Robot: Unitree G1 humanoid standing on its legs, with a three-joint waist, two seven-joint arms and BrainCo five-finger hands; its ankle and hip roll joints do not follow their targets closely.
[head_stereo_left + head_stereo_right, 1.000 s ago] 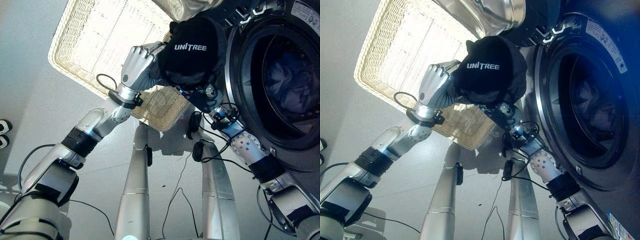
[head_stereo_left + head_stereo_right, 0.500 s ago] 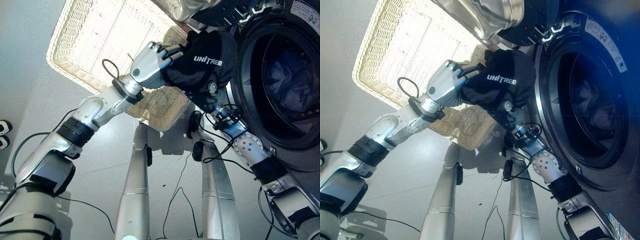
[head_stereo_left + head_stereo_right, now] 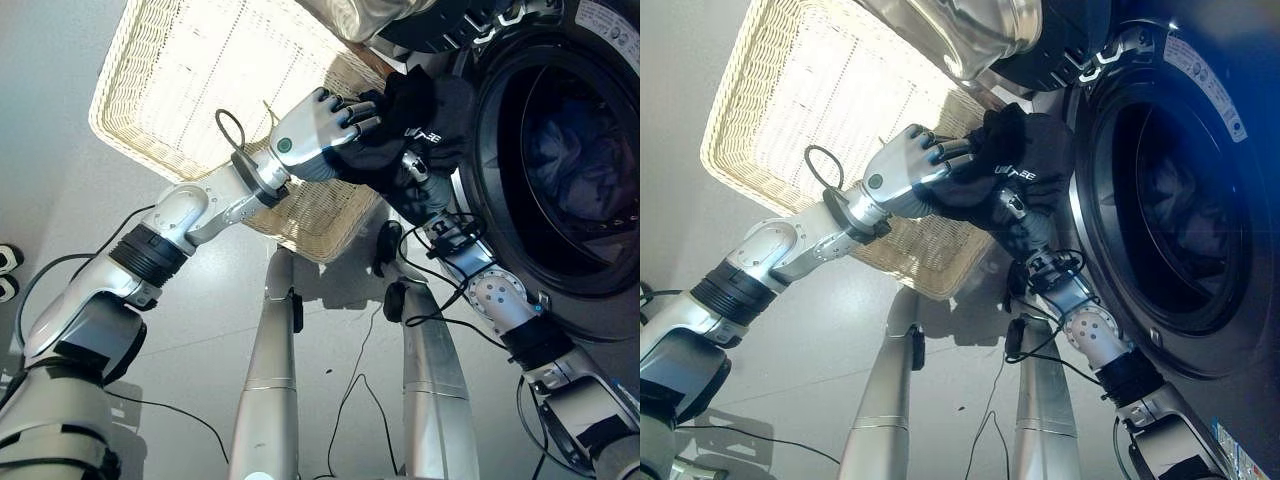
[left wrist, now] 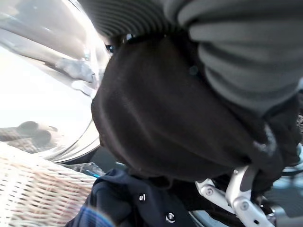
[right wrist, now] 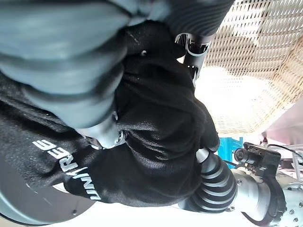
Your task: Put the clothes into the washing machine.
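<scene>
At the washing machine (image 3: 560, 170) door rim: one black garment (image 3: 420, 120) bunched between both hands. Left hand (image 3: 318, 125) fingers curled into the cloth; right hand (image 3: 418, 180) wrapped in it (grip state unreadable). One wicker basket (image 3: 190, 80) behind; blue laundry (image 3: 580, 165) inside the drum.
</scene>
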